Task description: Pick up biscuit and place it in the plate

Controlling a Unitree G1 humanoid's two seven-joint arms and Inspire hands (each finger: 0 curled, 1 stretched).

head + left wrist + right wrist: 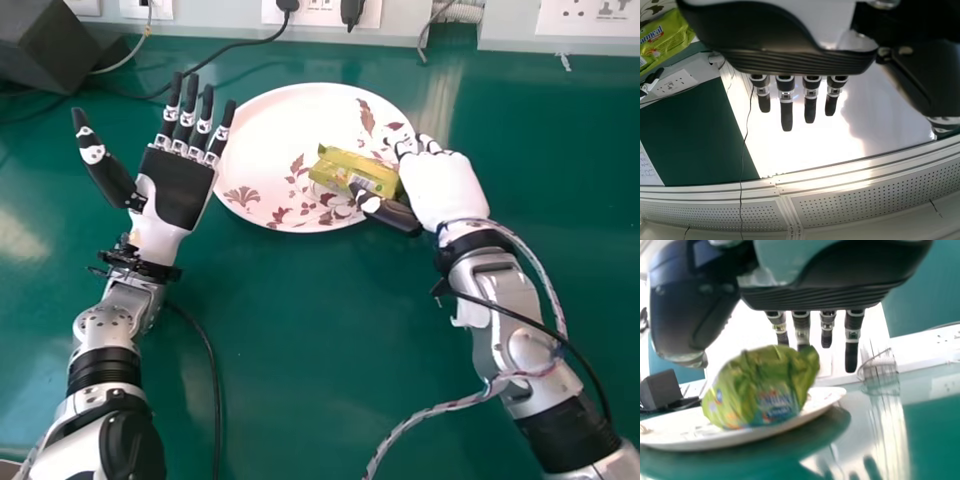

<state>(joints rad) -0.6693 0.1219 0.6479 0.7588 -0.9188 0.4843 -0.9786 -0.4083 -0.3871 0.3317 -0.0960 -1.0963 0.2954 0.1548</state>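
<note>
While touching biscuit (345, 168) with straight-fingered right hand (442, 188) and holding left hand (179, 188) spread, apparently achieving placement on the plate (275, 130), needing only withdrawal.

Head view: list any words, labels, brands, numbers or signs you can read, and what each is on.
None I can read.
Biscuit packet: white patch with fine dark print, too small to read.
Left robot hand: small dark marks on the white bands of its fingers, too small to read.
Wall socket panel at far right: tiny marks, too small to read.
Plate: leaf pattern, no words seen.
</note>
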